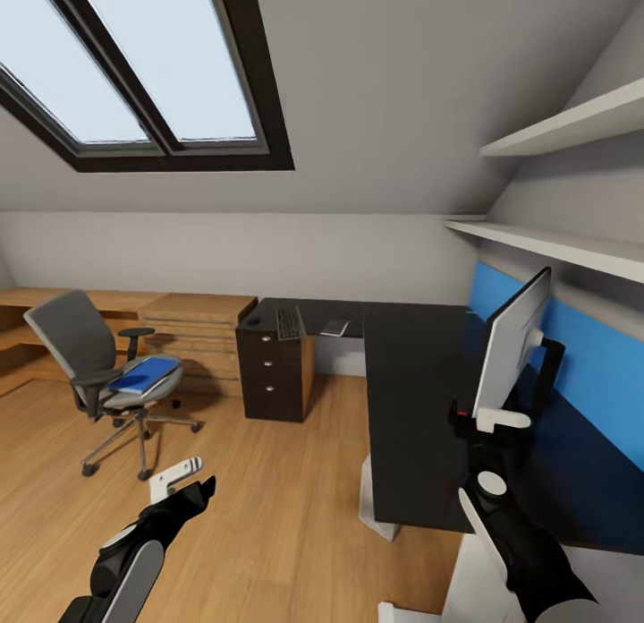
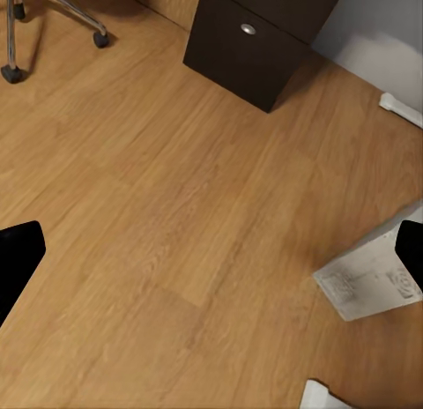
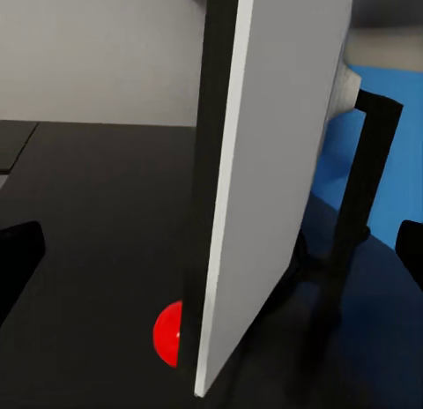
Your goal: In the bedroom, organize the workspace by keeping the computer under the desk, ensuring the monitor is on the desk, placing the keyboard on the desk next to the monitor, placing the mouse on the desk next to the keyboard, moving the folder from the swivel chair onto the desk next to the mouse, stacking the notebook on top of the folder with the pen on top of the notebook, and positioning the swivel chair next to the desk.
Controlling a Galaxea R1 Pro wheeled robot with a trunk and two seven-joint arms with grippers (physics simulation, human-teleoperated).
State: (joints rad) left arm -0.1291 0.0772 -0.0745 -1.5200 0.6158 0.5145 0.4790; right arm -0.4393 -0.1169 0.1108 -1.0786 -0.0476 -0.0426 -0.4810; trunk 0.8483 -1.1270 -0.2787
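— Across the right and far side of the room, what is seen of the largest thing?
— The desk [image 1: 420, 408] is seen there, an L-shaped black top with a dark drawer unit [image 1: 273, 372] at its far left end. A blue wall panel [image 1: 590, 363] runs behind its right edge.

— And what stands on it?
— The monitor [image 1: 512, 341] is stood upright on the right part of the top, turned edge-on to the head camera, its silver-grey back and black stand [image 1: 547, 372] toward the blue panel. The keyboard [image 1: 289, 322] is laid on the far left part, above the drawers, with the mouse [image 1: 254, 320] just to its left.

— Where is the swivel chair?
— The swivel chair [image 1: 98, 372] is placed on the wood floor [image 1: 268, 516] at the left, well apart from the desk. The folder [image 1: 146, 373] is laid flat on its seat.

— How is the monitor placed relative to the fingers?
— The right gripper [image 1: 478, 435] is held at the monitor's near lower corner. In the right wrist view the monitor's edge [image 3: 264, 189] is seen between the two spread fingertips [image 3: 18, 250], a gap left on each side, so nothing is grasped.

— And the other arm?
— The left gripper [image 1: 183, 484] is held low over the floor at the near left, fingers released and parted, with only floorboards [image 2: 176, 233] between them and the drawer unit [image 2: 256, 43] farther off.
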